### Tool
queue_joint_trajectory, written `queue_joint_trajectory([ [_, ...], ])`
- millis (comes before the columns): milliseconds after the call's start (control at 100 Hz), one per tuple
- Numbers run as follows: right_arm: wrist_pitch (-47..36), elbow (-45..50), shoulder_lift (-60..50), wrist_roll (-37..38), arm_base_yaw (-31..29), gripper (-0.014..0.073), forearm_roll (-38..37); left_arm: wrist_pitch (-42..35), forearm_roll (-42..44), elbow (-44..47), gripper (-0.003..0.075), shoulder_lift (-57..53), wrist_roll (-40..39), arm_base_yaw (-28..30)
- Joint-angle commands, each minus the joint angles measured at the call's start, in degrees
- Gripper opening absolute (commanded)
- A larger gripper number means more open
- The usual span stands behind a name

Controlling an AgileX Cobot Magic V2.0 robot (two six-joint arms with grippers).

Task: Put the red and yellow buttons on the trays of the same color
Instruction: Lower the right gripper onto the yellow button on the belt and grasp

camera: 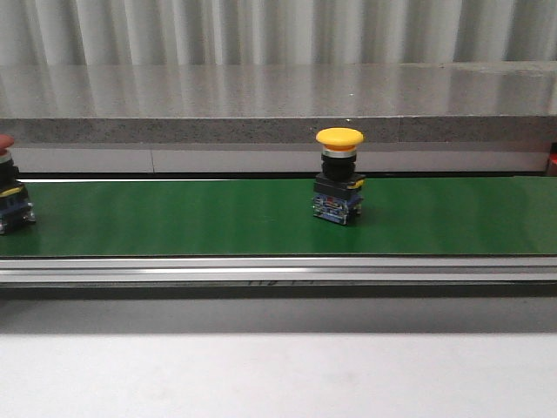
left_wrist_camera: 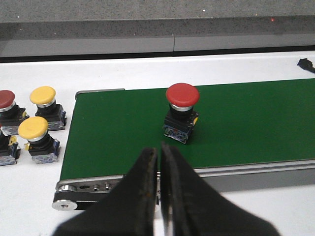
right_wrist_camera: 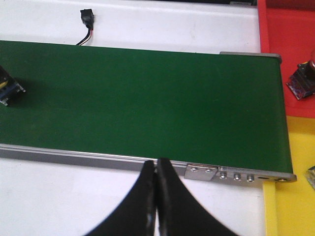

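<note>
- Where the right wrist view reaches its right edge, a red tray (right_wrist_camera: 290, 29) fills the upper corner and a yellow tray (right_wrist_camera: 293, 206) the lower one; a button base (right_wrist_camera: 301, 81), cut off by the frame, lies on the red tray, and a dark corner of something unclear pokes in at the edge of the yellow tray.
- On the green conveyor belt (camera: 218, 218), slightly right of centre in the front view, a yellow button (camera: 338, 174) stands upright — a yellow mushroom cap on a black collar, with a blue and black contact block beneath.
- At the left edge of the front view a red button (camera: 9, 187) sits on the belt, half out of frame; the left wrist view shows it whole (left_wrist_camera: 181, 112), red-capped, upright, just right of the frame's middle.
- Off the belt, at the left of the left wrist view, spare buttons (left_wrist_camera: 37, 129) stand on the white table (left_wrist_camera: 123, 69) — two yellow caps and one red are clear.
- Left gripper (left_wrist_camera: 159, 152): fingers pressed together, holding nothing, at the lower centre of its view, over the belt's near edge.
- Right gripper (right_wrist_camera: 156, 167): fingers likewise pressed together and empty, at the belt's metal rail.
</note>
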Motion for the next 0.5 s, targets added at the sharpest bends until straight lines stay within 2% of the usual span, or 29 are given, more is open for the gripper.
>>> queue_joint_trajectory([
  [0,-3.16,-1.37,-0.39,-0.32,0.00,-0.0067,0.21,-4.11,0.22,-1.41,-0.0020,0.28,-0.10,-0.41],
  [370,-2.29,-1.37,-0.39,-0.32,0.00,-0.0058,0.27,-4.11,0.22,-1.41,-0.0020,0.28,-0.10,-0.41],
  [440,-1.92,-1.37,-0.39,-0.32,0.00,0.0000,0.27,-4.11,0.22,-1.41,-0.0020,0.28,-0.10,-0.41],
  [490,-1.79,-1.37,-0.39,-0.32,0.00,0.0088,0.27,-4.11,0.22,-1.41,-0.0020,0.28,-0.10,-0.41],
])
